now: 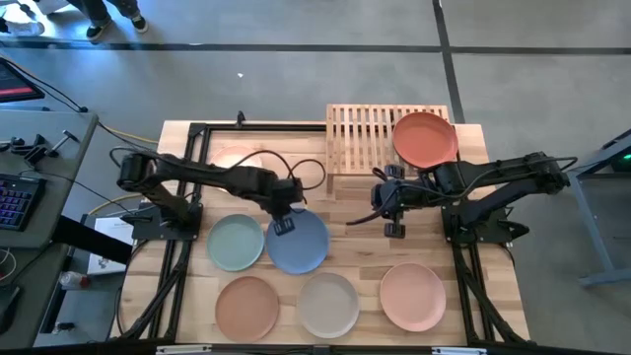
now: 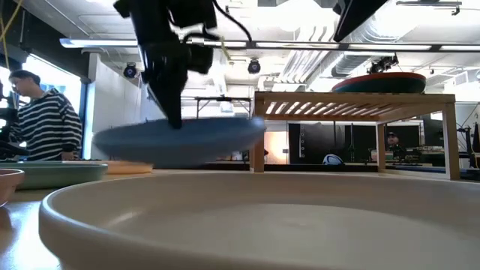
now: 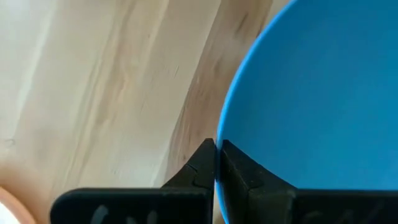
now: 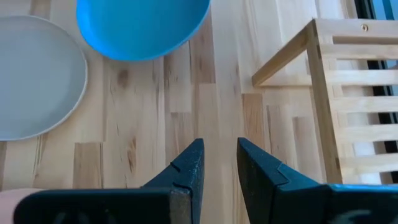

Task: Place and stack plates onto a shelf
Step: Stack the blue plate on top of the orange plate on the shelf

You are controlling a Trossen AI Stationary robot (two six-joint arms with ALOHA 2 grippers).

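Observation:
My left gripper (image 1: 284, 219) is shut on the blue plate (image 1: 298, 244), which hangs just above the table (image 2: 180, 139). My right gripper (image 4: 221, 163) stands open over bare planks near the shelf's front, holding nothing (image 1: 394, 227). The slatted wooden shelf (image 1: 375, 138) stands at the far middle and carries a red-orange plate (image 1: 425, 139). In the low view that plate lies on a dark teal one (image 2: 382, 81). Flat on the table lie the pale green plate (image 1: 235, 243), the terracotta plate (image 1: 246, 307), the beige plate (image 1: 328, 304) and the pink plate (image 1: 413, 296). My left gripper pinches the blue plate's rim (image 3: 219, 140) between its two fingers, one finger on the upper face and one on the underside. The fingers come steeply from above at the plate's far left edge (image 1: 283, 225). The plate is lifted clear of the table, nearly level.
A person in a striped shirt (image 2: 45, 124) stands beyond the table's left side. A desk with a keyboard (image 1: 15, 202) sits left of the table. Bare planks (image 1: 360, 247) lie between the blue plate and my right gripper.

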